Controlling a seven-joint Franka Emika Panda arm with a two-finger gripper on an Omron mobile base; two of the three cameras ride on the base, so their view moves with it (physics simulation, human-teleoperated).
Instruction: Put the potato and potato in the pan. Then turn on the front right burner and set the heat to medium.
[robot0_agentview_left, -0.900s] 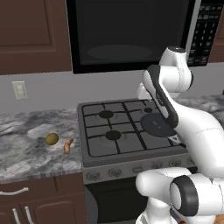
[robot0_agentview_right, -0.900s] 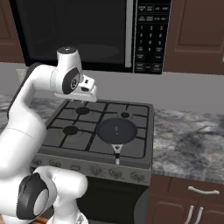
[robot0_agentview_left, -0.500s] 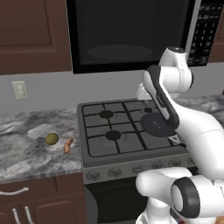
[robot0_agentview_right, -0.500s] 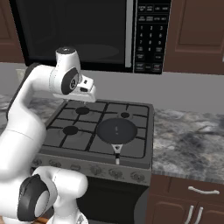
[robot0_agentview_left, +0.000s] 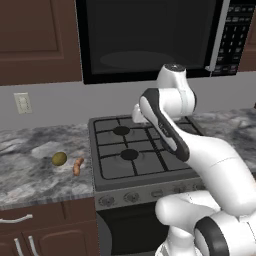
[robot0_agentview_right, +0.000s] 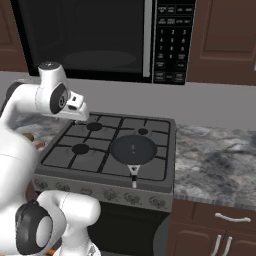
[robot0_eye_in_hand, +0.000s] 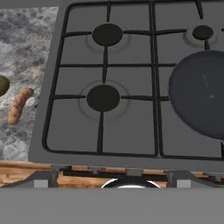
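Potatoes, two: round one (robot0_agentview_left: 59, 158) and long one (robot0_agentview_left: 76, 167) lie on the desk (robot0_agentview_left: 30, 175) left of the stove (robot0_agentview_left: 132, 152). Pan (robot0_agentview_right: 133, 149) empty. My fingers, barely visible, probably just spread, hold nothing.

The left base view looks forward and down from behind the arm on its left side, taking in the stove (robot0_agentview_left: 132, 150), the grey stone table (robot0_agentview_left: 30, 170) to its left and the microwave (robot0_agentview_left: 150, 35) above. The right base view faces the same stove (robot0_agentview_right: 107, 147) from behind the arm's right side, with the pan (robot0_agentview_right: 133, 149) and the table (robot0_agentview_right: 215, 165) on the stove's right. The hand view looks steeply down on the stove (robot0_eye_in_hand: 105, 96) from much nearer, apparently from above its front edge. All three views share the burner grates; the pan (robot0_eye_in_hand: 201, 94) shows in the right base and hand views.
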